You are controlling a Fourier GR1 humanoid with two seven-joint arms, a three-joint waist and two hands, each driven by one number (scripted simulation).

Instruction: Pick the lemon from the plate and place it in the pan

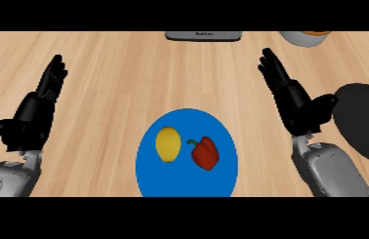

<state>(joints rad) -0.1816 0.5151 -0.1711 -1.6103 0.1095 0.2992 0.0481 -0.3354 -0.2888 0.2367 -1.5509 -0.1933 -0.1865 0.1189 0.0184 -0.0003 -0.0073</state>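
**Lemon on plate, hands bare**

The lemon (168, 144) lies on the blue plate (187, 184) at the counter's (144, 77) near edge, with a red pepper (205, 153) just beside it. The left hand (36, 111) and right hand (292, 99) have straight, empty fingers. The dark pan (355, 116) sits just beside the right one.

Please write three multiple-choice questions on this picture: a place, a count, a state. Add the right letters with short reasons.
1. Where does the lemon lie?
A) on the bare counter
B) on the blue plate, left of the red pepper
C) inside a cup

2. How many things lie on the plate?
A) one
B) two
C) four

3. How is the right robot hand?
A) open
B) shut on the lemon
C) shut on the pepper

Answers:
1 B: it rests there beside the pepper.
2 B: only lemon and pepper show.
3 A: it is straight and holds nothing.
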